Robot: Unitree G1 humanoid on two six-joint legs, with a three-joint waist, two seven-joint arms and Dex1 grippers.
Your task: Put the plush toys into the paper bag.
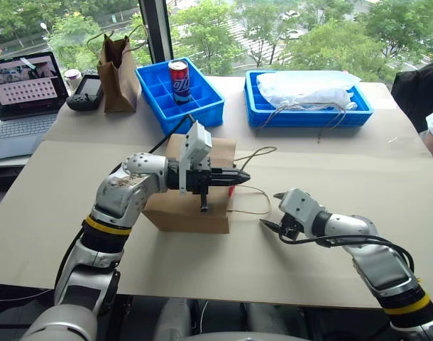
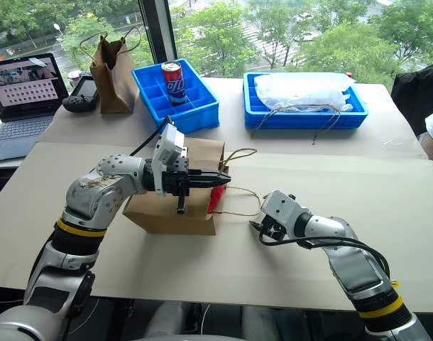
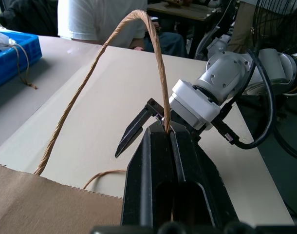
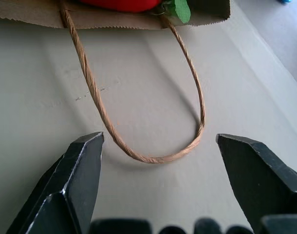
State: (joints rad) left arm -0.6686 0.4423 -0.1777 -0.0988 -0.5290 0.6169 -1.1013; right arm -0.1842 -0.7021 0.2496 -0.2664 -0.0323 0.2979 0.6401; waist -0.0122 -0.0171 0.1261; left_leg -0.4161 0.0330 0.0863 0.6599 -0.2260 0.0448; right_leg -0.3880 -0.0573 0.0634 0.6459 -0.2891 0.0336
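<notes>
My work surface is a wide table covered in pale beige sheeting [image 1: 330, 177]. Directly on it lie the wide brown kraft paper bag [image 1: 188, 206], a narrower upright brown paper bag [image 1: 119, 78], two blue plastic bins [image 1: 202, 106] [image 1: 309, 114] and a dark handheld controller [image 1: 85, 92].

Matt kraft paper bag [image 1: 192, 206], twisted twine handles [image 4: 139, 122]

You are looking at a wide brown kraft paper bag [image 2: 175, 209] lying on its side near the middle of the desk, its open mouth facing your right. One thin twine handle [image 3: 114, 46] is lifted in an arch; the other handle [image 4: 139, 122] lies flat on the desk. A red chili-shaped plush toy [image 2: 215, 198] with a green stem sits at the bag's mouth.
</notes>
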